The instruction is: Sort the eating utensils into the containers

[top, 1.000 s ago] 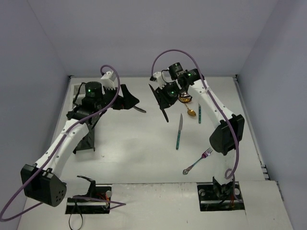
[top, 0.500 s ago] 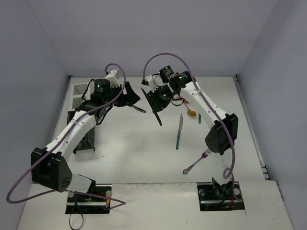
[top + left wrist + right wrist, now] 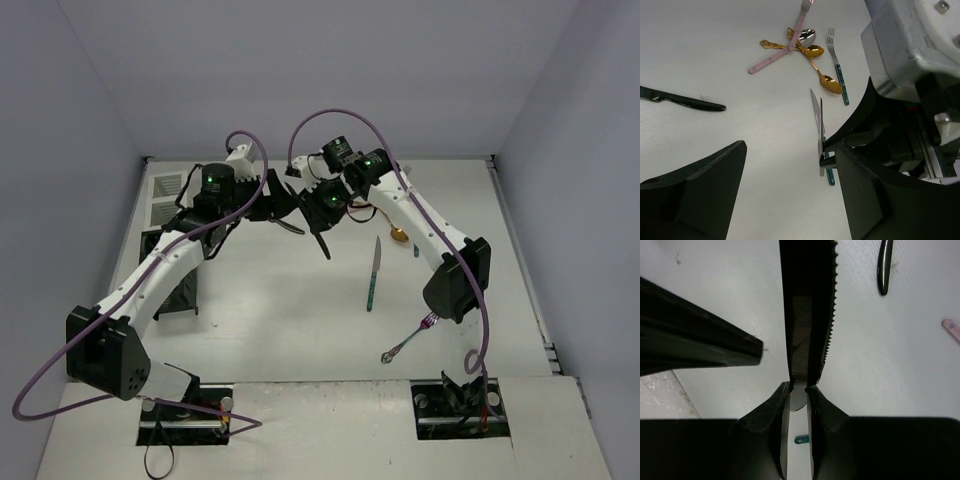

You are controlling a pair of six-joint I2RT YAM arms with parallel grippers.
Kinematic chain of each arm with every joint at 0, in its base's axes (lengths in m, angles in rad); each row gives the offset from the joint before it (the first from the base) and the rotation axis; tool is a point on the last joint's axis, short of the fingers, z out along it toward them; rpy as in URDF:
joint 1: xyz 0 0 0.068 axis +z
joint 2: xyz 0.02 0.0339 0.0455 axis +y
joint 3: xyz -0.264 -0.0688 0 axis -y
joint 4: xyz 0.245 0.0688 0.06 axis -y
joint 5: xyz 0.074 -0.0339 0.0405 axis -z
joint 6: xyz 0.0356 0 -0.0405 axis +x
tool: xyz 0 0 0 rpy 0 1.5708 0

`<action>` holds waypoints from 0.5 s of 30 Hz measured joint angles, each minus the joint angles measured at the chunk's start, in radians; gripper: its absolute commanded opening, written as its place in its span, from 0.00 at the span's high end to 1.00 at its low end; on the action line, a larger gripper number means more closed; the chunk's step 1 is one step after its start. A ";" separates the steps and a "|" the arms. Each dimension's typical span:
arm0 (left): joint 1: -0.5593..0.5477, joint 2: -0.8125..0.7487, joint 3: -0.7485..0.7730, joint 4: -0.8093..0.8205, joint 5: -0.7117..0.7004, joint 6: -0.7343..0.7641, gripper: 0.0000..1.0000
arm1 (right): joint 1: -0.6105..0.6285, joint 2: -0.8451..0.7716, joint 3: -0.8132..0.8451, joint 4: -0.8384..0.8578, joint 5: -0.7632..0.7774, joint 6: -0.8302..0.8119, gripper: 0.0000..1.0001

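Over the last second both arms have swung toward the middle of the tabletop (image 3: 270, 320). The right gripper (image 3: 321, 203) has carried its black serrated knife (image 3: 323, 243) leftward, and the left gripper (image 3: 283, 205) has come rightward until the two stand just beside each other.

The right gripper (image 3: 799, 385) is pinched narrow on that knife (image 3: 807, 315), a flat, glossy black blade with fine teeth along one edge. From above, it hangs clear of the tabletop with its free end toward 6 o'clock. The left gripper (image 3: 790, 150) stands wide with only bare tabletop between its fingers (image 3: 700, 185).

The other black knife (image 3: 682, 100) lies flat at 9 o'clock in the left wrist view, slim and dark from end to end.

- **Teal-handled knife (image 3: 374, 272):** it lies at 4 o'clock from the held knife, silver blade toward 12.
- **Gold spoon (image 3: 398, 235):** it sits at 3 o'clock from the held knife, beside the right arm.
- **Pink-handled fork (image 3: 772, 57):** in the left wrist view it crosses a cluster of ornate gold spoons (image 3: 812, 50).
- **Teal-handled fork (image 3: 838, 72):** it lies just at 3 o'clock from that cluster.
- **Fork with pink tines (image 3: 410, 337):** it lies alone at 5 o'clock, near the right arm's elbow.

The white caddy (image 3: 168, 190) stands at the far left corner, at 9 o'clock from the left gripper. The black caddy (image 3: 178, 295) is at 6 o'clock from it, partly under the left arm.
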 measured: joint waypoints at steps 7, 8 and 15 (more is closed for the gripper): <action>-0.005 0.013 0.000 0.006 0.000 0.000 0.35 | 0.029 0.017 0.025 0.002 0.018 0.000 1.00; -0.007 0.015 0.000 0.006 -0.001 0.000 0.35 | 0.034 0.022 0.028 0.002 0.022 0.000 1.00; -0.019 0.018 -0.002 0.012 0.000 -0.014 0.54 | 0.059 0.042 0.057 0.003 0.051 0.002 1.00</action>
